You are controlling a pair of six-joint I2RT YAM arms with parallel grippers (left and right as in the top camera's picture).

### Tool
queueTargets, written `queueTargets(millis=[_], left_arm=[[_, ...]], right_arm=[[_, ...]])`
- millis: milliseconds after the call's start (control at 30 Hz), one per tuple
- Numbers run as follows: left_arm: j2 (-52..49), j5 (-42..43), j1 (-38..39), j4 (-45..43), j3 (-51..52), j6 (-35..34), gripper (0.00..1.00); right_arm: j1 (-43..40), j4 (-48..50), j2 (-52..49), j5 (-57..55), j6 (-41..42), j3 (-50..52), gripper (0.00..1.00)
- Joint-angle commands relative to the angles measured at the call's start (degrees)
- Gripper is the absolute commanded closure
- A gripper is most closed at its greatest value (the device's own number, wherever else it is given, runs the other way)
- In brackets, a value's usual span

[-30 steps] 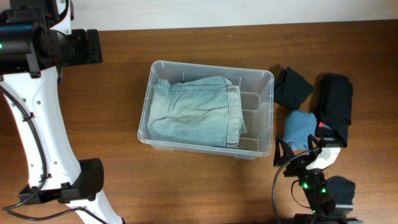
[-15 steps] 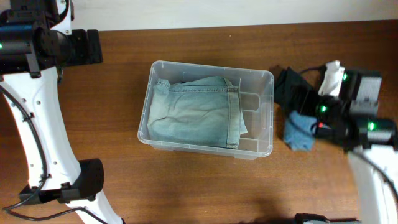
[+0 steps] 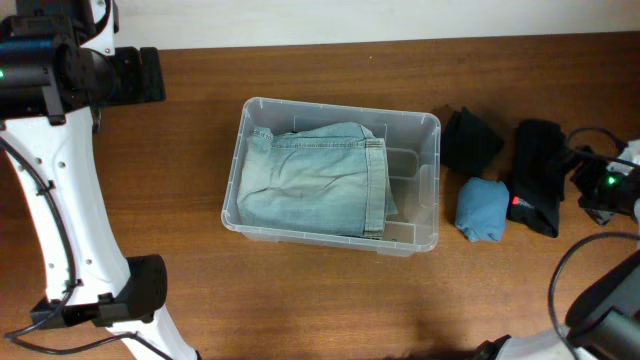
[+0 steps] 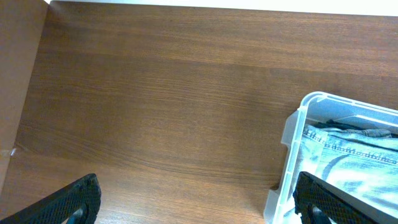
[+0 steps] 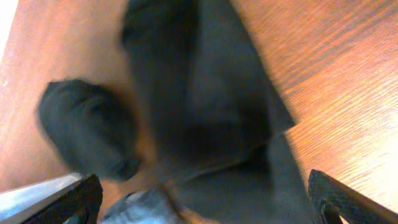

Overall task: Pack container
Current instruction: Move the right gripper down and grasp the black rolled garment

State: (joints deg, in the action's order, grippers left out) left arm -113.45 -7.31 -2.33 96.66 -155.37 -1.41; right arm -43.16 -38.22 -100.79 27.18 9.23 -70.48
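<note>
Jaws on both arms stand spread and empty: left gripper (image 4: 198,200) beside the container (image 3: 429,200), right gripper (image 5: 205,200) over black clothes (image 5: 205,81). Mid-table, the container holds folded jeans (image 3: 310,180); its clear plastic looks stiff, light and slippery, so the rim seems the best hold.

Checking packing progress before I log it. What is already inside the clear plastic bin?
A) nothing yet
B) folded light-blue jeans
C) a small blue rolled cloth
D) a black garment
B: the folded light-blue jeans lie inside the container, while the blue rolled cloth, the black bundle and the folded black garment sit on the table to its right.
</note>
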Motion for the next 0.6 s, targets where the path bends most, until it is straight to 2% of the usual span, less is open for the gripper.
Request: queueTargets(millis=[0, 233, 400, 467, 567], left_arm=[[0.66, 0.17, -0.20, 0.02, -0.35, -0.52, 0.00], [0.66, 0.17, -0.20, 0.02, -0.35, -0.52, 0.00], [0.66, 0.20, -0.20, 0.02, -0.35, -0.52, 0.00], [0.66, 0.17, -0.20, 0.02, -0.35, -0.52, 0.00], [0.66, 0.17, -0.20, 0.02, -0.35, -0.52, 0.00]], right_arm=[[-1.51, 3.89, -4.92, 2.43, -1.73, -0.92, 0.01], [-1.75, 10.27, -13.40, 10.27, -1.70, -2.56, 0.00], [-0.76, 11.06, -17.70, 10.78, -1.75, -2.56, 0.00], [-0.52, 10.88, -18.73, 11.43, -1.79, -2.51, 0.05], [-0.07, 9.42, -19.61, 11.65, -1.99, -2.43, 0.21]])
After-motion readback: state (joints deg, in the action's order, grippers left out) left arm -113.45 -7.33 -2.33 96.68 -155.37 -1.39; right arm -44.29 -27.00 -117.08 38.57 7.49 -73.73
